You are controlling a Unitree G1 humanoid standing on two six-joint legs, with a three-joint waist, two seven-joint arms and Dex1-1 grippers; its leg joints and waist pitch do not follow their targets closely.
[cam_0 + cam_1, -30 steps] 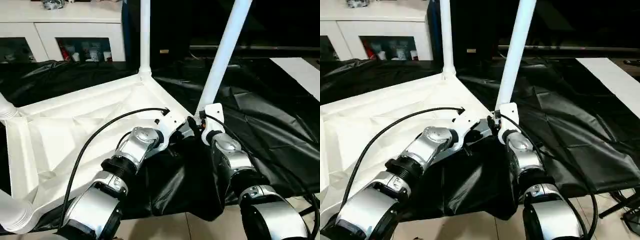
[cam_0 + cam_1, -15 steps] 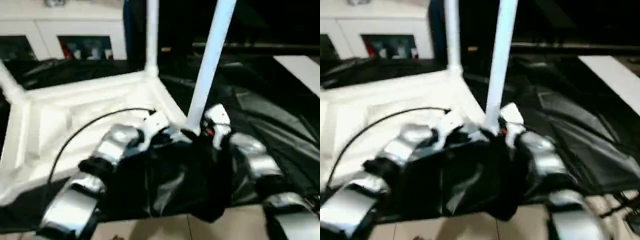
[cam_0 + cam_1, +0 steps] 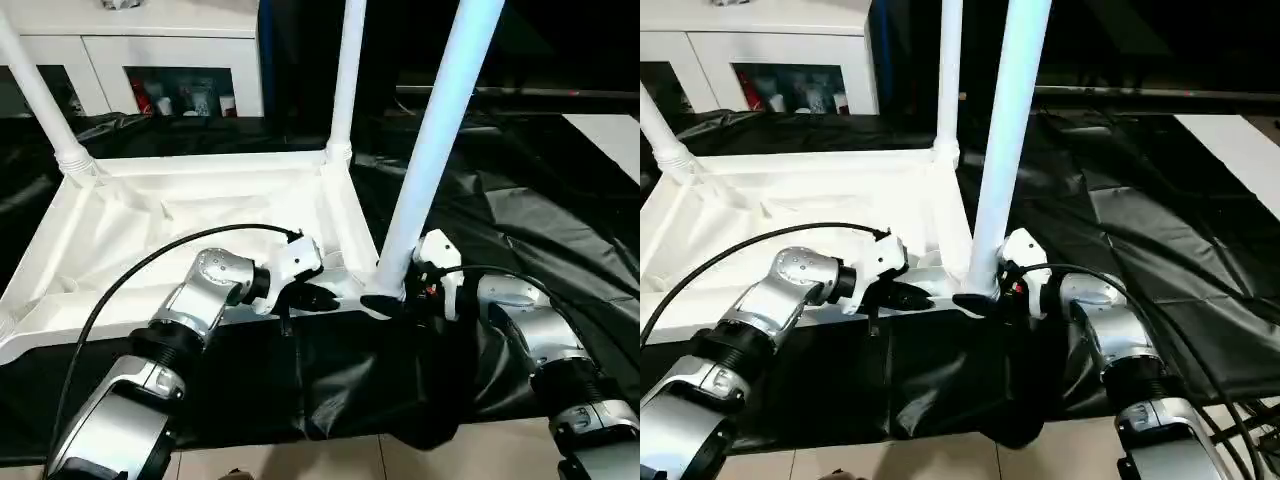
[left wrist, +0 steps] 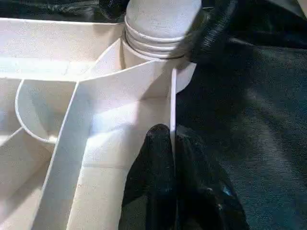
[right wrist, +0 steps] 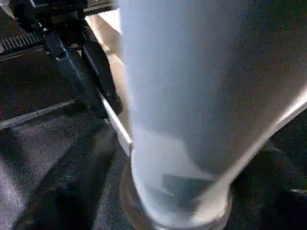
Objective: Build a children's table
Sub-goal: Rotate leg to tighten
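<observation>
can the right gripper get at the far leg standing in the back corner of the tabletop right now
Probably not directly: the right gripper sits around the base of the near leg, which stands between it and the far leg; it would have to let go and go round.

Both forearms are silver metal, jointed with black ribbed collars. White housings cap the wrists, ending in black fingers [image 4: 158, 182] (rubbery-looking). A black cable [image 3: 150, 290] loops over the left forearm [image 3: 190, 320]; another trails along the right forearm [image 3: 530, 335].

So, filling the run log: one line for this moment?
left gripper: shut on tabletop rim | right gripper: around leg base
</observation>
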